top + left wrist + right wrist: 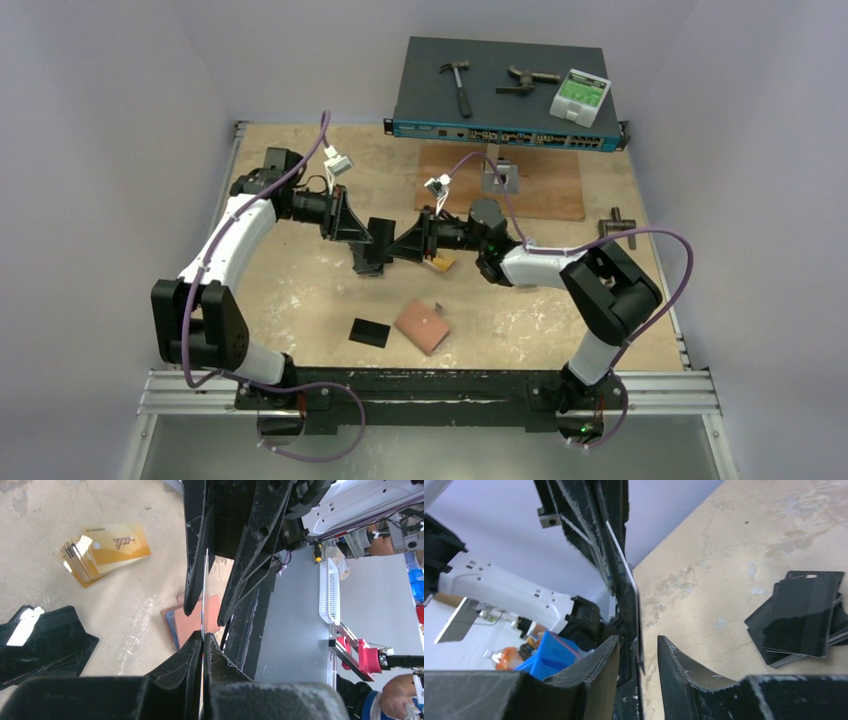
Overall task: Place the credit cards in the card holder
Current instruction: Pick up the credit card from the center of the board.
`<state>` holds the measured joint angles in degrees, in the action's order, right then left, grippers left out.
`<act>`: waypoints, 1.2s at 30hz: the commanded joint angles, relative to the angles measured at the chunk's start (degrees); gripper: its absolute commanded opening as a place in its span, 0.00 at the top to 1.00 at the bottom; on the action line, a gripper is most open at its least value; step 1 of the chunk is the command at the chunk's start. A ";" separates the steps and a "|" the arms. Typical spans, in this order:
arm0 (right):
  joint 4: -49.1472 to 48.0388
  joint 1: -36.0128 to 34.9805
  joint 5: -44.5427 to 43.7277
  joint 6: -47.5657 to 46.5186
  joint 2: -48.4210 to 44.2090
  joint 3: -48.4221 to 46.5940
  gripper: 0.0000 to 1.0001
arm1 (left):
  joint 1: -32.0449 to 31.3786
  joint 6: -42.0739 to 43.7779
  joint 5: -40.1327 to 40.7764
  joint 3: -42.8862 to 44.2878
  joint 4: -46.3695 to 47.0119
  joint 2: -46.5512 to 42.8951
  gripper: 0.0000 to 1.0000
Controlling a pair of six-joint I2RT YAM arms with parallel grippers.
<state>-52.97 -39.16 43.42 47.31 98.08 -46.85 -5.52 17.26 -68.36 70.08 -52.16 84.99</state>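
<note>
Top view: left pincer (366,236) and right pincer (408,243) meet tip to tip above the table (300,290). Step judged: mid-air handover of 1 card. The salmon card holder (422,326) lies flat near the bases, apparently shut.

Left wrist: left pincer clamps the thin card (205,580), seen edge-on. Right jaws straddle it, narrowly parted. Gold cards (107,550) and black cards (45,640) lie below.

Right wrist: a gap shows beside the card. Next: right closes squarely, then left lets go.
</note>
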 commanded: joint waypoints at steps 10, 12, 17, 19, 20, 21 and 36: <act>-6.86 0.17 6.53 3.88 -3.82 0.97 0.90 | 1.03 -0.35 -1.13 1.01 1.31 -2.75 1.00; -5.47 0.30 6.90 3.23 -4.47 1.06 0.91 | 1.03 0.78 -0.29 1.23 0.51 -2.76 1.00; 2.20 0.35 7.94 -1.21 -6.85 0.34 0.88 | 1.13 1.60 0.91 1.25 0.20 -2.50 1.00; 4.47 0.39 8.41 -2.47 -7.57 0.20 0.87 | 1.12 1.81 1.19 1.27 0.13 -2.46 1.00; 4.91 0.40 8.72 -2.78 -7.80 0.26 0.87 | 1.12 1.82 1.27 1.28 0.13 -2.41 1.00; 5.01 0.33 9.07 -2.87 -8.07 0.49 0.88 | 1.12 1.87 1.36 1.33 0.15 -2.42 1.00; 4.21 0.40 8.36 -2.29 -9.89 1.11 1.00 | 1.12 3.02 1.05 0.58 -0.71 -2.19 1.00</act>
<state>-45.43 -38.83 49.04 44.53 91.42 -45.71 -5.23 17.39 -69.60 70.08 -54.52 83.66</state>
